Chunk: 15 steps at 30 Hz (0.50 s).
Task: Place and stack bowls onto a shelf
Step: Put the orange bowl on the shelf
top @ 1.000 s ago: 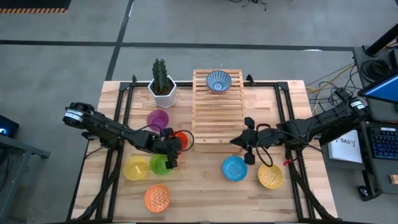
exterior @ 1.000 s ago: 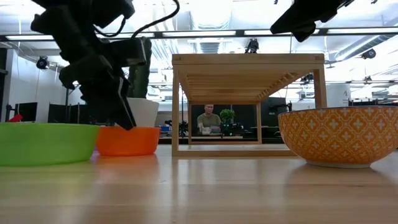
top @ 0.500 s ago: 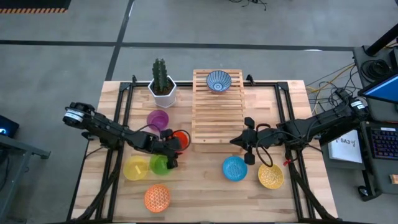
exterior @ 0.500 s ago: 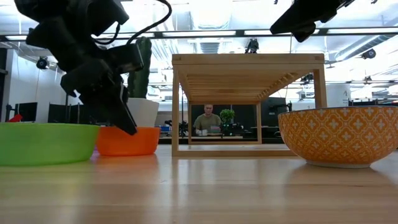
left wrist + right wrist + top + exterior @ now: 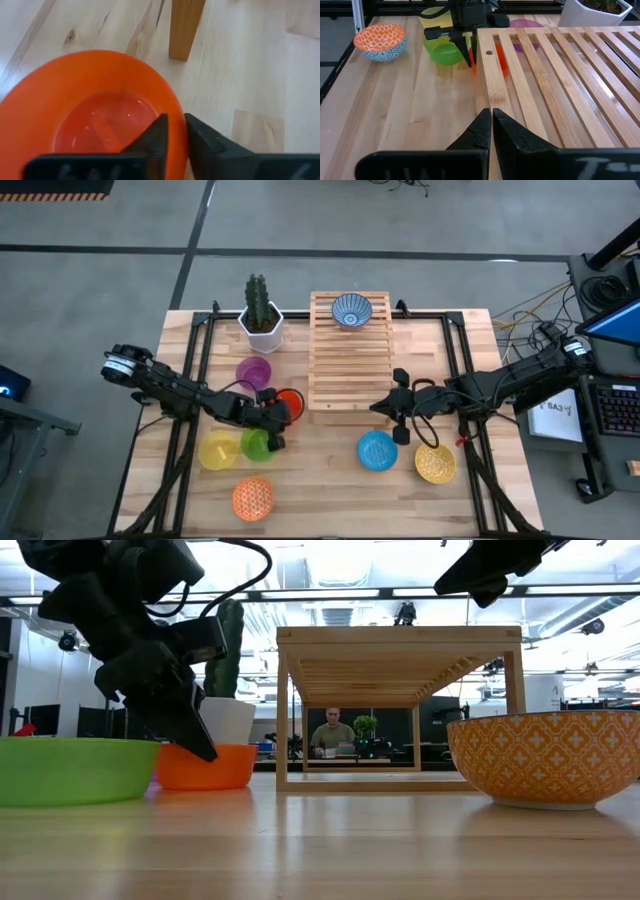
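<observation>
The left gripper has nearly closed and now pinches the rim of the red-orange bowl, one finger inside and one outside. The bowl rests on the tabletop just beside the shelf; the lift can follow. On the shelf's far end sits the blue-white patterned bowl. The right gripper hovers shut and empty near the shelf's front edge

A dark left claw reaches down onto the rim of an orange bowl, at nine o'clock from the wooden shelf. A green bowl sits nearer, a lattice-patterned bowl at three o'clock.
</observation>
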Tool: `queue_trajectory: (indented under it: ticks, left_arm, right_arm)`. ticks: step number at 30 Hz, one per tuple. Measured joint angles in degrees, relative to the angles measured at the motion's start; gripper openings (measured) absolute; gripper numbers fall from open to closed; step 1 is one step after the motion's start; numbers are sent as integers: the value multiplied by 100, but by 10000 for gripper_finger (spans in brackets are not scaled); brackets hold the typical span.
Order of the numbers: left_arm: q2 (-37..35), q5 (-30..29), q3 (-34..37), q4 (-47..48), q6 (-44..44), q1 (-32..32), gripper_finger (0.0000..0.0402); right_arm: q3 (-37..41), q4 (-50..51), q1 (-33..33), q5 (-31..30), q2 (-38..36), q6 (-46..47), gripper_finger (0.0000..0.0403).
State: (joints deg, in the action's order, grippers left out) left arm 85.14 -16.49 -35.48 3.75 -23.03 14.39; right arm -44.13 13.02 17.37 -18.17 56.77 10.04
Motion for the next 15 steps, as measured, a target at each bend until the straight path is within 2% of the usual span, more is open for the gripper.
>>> queue_trajectory:
  ticks: [2, 8, 15]
  left_arm:
    - [0, -5, -3, 55, 0, 0, 8]
    - [-34, -50, -151, 325, 34, 0, 2]
    - [-334, -103, -974, 1881, 471, 7, 0]
  right_arm:
    - [-1, -1, 0, 0, 0, 2, 9]
    - [1, 0, 0, 0, 0, 4, 9]
    - [1, 0, 0, 2, 0, 4, 9]
